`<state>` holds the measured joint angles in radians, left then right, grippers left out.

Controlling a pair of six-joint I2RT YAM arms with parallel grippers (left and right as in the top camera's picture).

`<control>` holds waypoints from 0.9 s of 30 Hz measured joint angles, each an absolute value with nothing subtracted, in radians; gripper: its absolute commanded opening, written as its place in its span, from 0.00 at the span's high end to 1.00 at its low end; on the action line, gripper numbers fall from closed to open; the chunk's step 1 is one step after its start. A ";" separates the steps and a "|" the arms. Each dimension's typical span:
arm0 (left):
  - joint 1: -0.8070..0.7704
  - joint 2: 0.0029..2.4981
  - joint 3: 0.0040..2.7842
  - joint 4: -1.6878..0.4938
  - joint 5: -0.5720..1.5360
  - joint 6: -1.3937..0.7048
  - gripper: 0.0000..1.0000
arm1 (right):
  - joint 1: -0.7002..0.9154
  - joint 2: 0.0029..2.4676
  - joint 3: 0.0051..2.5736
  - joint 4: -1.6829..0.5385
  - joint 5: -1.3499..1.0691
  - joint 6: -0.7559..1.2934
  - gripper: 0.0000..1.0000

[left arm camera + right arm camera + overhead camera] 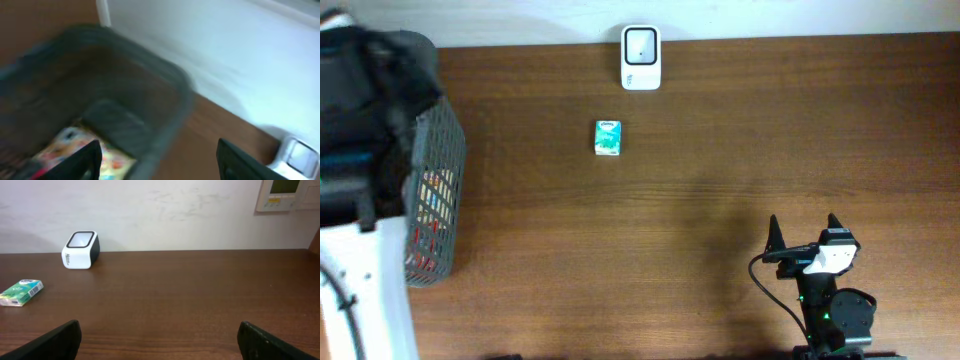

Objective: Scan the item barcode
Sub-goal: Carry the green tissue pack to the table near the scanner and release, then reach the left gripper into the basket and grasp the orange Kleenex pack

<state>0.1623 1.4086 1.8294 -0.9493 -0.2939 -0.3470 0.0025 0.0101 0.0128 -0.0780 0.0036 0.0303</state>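
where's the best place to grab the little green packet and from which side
Take the green packet across its two long edges, near mid-length, coming straight down from above. It lies flat on the table, apart from the scanner, with bare wood all round; the narrow width is the easier span.

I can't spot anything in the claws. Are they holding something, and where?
Nothing is held. The left claw hangs open above the dark mesh basket; the right claw is open too.
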 measured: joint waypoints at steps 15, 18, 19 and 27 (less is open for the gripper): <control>0.516 1.851 1.831 -1.159 -0.296 -0.466 0.26 | 0.002 0.010 0.013 -0.078 0.003 0.030 0.01; 0.540 1.949 1.831 -1.190 -0.297 -0.466 0.27 | 0.002 0.010 0.013 -0.078 0.003 0.030 0.01; 0.549 1.974 1.831 -1.199 -0.296 -0.466 0.26 | 0.002 0.010 0.013 -0.078 0.004 0.031 0.01; 0.582 2.064 1.831 -1.246 -0.242 -0.469 0.27 | 0.002 0.010 0.013 -0.078 0.003 0.031 0.02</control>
